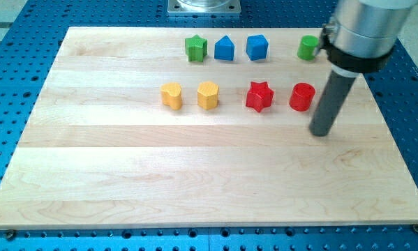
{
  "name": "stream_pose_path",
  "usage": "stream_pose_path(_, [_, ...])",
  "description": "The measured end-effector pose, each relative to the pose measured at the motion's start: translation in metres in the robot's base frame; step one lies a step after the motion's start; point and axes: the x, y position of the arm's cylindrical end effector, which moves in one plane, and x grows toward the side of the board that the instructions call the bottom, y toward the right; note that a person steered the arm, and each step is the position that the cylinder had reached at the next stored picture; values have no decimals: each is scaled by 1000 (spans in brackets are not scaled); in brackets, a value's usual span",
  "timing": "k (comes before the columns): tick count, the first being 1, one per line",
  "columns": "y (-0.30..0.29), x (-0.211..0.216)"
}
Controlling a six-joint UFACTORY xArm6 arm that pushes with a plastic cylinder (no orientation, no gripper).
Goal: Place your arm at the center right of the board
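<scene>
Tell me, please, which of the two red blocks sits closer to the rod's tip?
The red cylinder: it sits just to the view's left of my tip and slightly above it, whereas the red star lies further left, beyond the cylinder.

We saw a pale, smooth wooden board [195, 174], a matt dark rod [332, 101] and a brushed metal housing [366, 24].

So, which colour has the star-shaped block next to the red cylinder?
Red star block; the only camera view shows it.

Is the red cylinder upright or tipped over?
Upright: the red cylinder shows its flat round top, standing just left of my tip.
</scene>
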Motion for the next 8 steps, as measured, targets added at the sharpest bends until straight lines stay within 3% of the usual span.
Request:
stream_pose_path(4, [61,-7])
stream_pose_path(6, [61,-44])
stream_pose_path(8, [66,-47])
